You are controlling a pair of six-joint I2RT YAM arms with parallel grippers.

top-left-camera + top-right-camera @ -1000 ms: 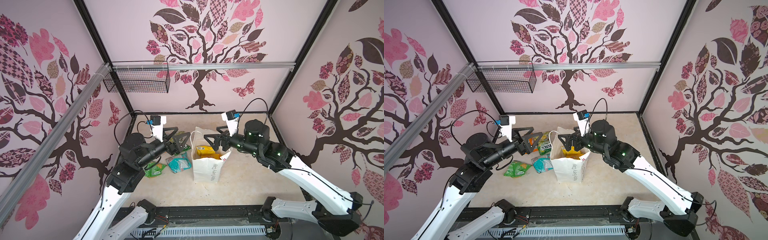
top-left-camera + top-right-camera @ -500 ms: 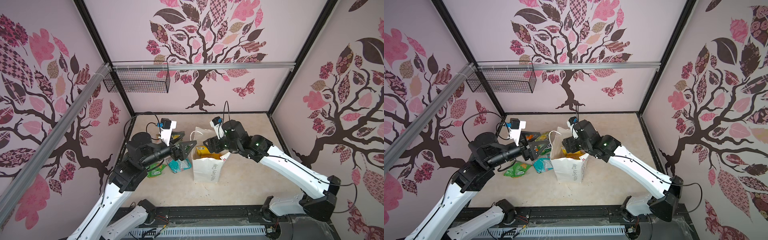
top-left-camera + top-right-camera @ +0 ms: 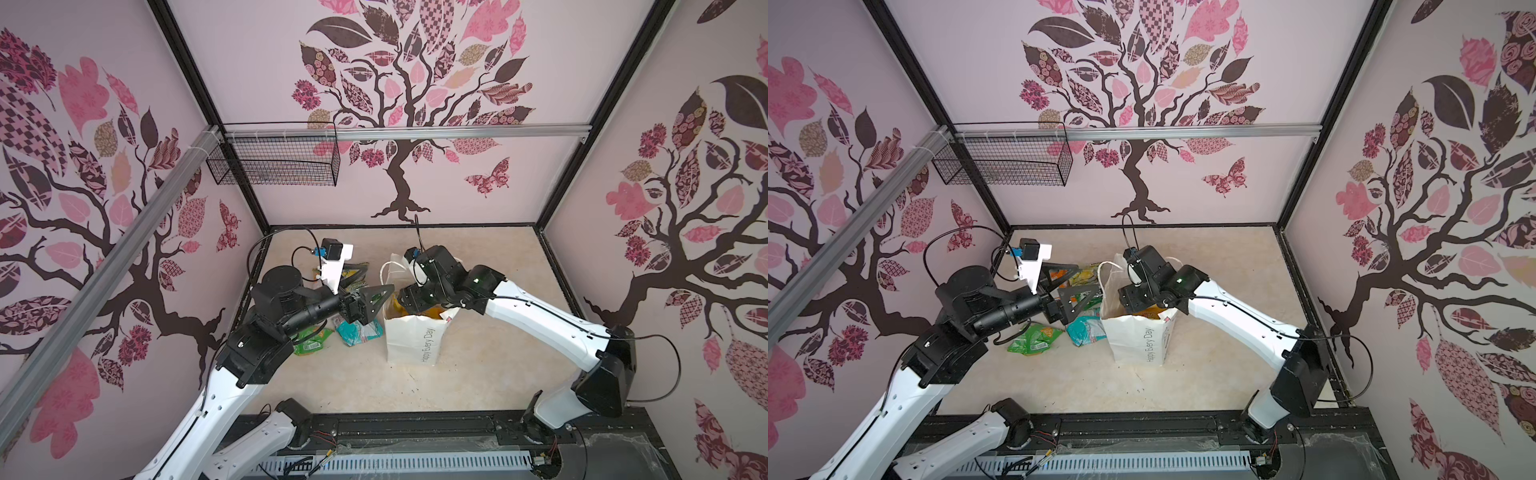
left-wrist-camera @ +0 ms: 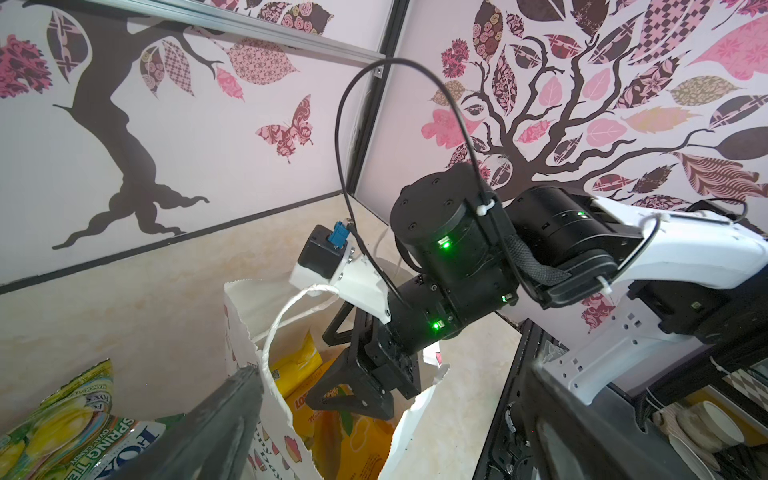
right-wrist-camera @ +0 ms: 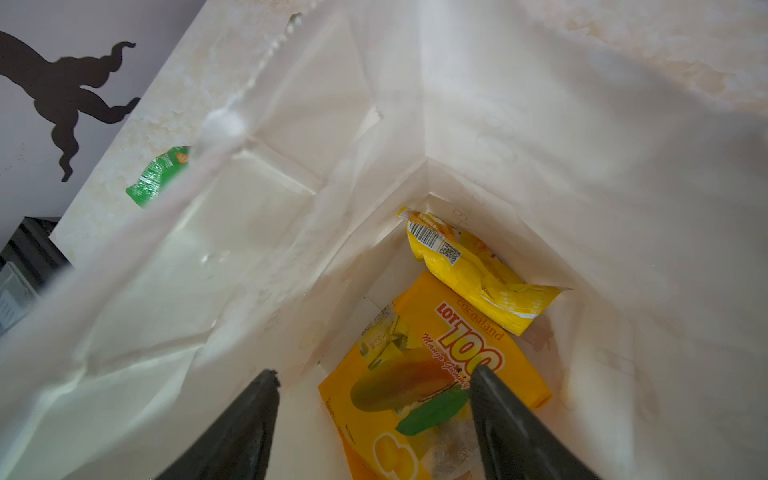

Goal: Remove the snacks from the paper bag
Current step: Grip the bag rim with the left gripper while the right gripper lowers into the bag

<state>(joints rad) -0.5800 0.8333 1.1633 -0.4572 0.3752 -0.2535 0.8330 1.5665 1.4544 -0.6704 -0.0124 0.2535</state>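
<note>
- Basket of black wire mesh (image 3: 274,160): hangs from the metal rail (image 3: 457,132), high at the rear.
- Left gripper (image 3: 1088,278): jaws wide apart, empty, just beside the left rim of the paper bag (image 3: 411,340).
- Snacks outside: green packet (image 3: 309,343) and teal packet (image 3: 359,332) lie on the tabletop (image 3: 478,374) left of the bag; "FOX'S" packet (image 4: 62,424) lies near them.
- Paper bag: upright near mid-table, mouth open, lettered side toward the camera.
- Right gripper (image 5: 374,372): inside the bag, jaws apart, nothing clamped, above an orange "LOT 100" packet (image 5: 449,328); a yellow packet (image 5: 478,270) lies beside it on the bag's bottom.
</note>
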